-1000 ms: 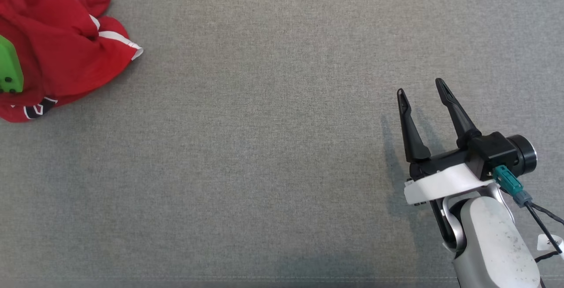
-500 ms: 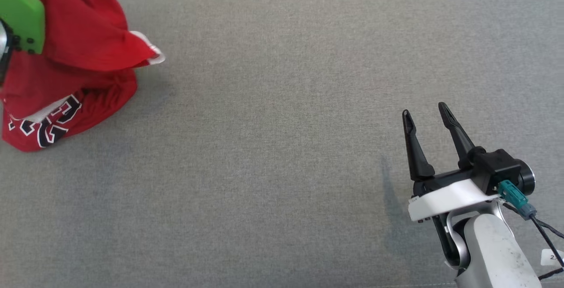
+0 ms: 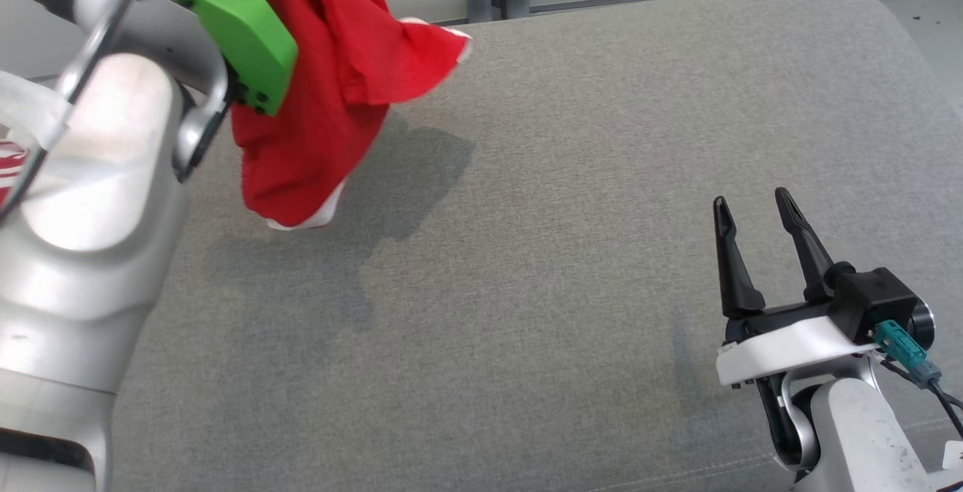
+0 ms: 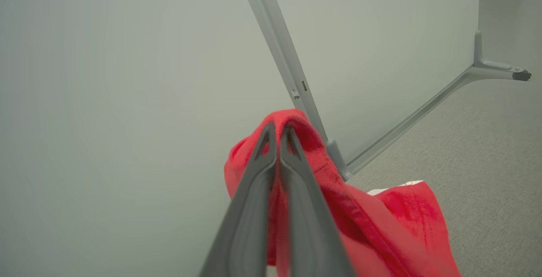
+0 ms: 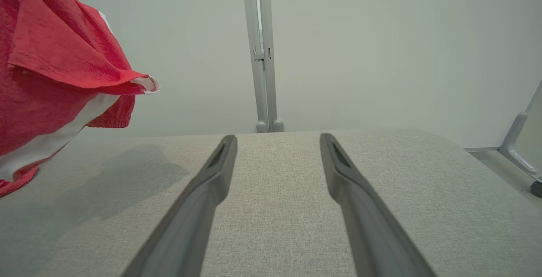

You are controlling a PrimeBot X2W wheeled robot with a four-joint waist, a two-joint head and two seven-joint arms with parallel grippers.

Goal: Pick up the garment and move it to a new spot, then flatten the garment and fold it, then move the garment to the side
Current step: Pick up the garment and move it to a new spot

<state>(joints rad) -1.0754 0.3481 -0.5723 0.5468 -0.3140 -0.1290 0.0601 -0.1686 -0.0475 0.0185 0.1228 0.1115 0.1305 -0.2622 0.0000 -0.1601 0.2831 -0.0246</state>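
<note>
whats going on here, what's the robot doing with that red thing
The robot's left gripper is shut on a bunched fold of the red garment, holding it up so that it hangs over the far left part of the grey padded table and casts a shadow there. The right gripper is open and holds nothing, low over the near right part of the table. The garment is not yet laid flat or folded.

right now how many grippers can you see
2. The left gripper is up high at the robot's left, shut on the red garment. The right gripper is at the head view's lower right above the grey table, open and empty. None looks hidden.
</note>
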